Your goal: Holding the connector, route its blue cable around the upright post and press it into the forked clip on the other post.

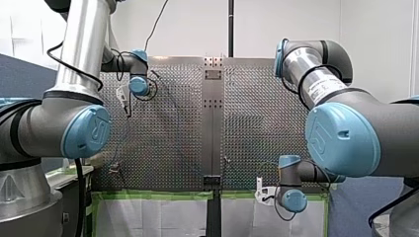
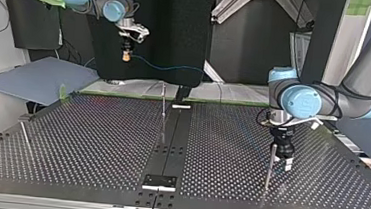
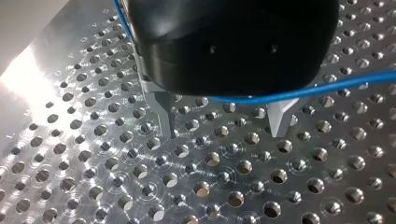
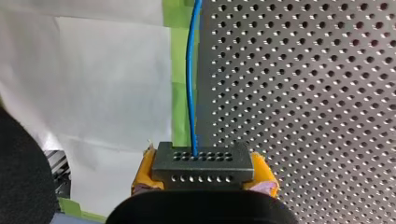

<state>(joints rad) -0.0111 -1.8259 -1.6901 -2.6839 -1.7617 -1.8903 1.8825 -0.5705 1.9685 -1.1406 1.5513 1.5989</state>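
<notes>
Black connector [image 4: 201, 161], clamped between the yellow pads of my right gripper [image 4: 203, 175], hangs high at the top view's left. Its blue cable [image 2: 166, 66] stretches toward the middle, above the centre post [image 2: 163, 110]. My left gripper [image 3: 224, 119], fingers apart and empty, hovers over the perforated table [image 3: 93, 177], just beside a thin post [image 2: 269, 166]. The cable crosses its fingers.

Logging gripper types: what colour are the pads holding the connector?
Yellow pads on the connector; right wrist view.
</notes>
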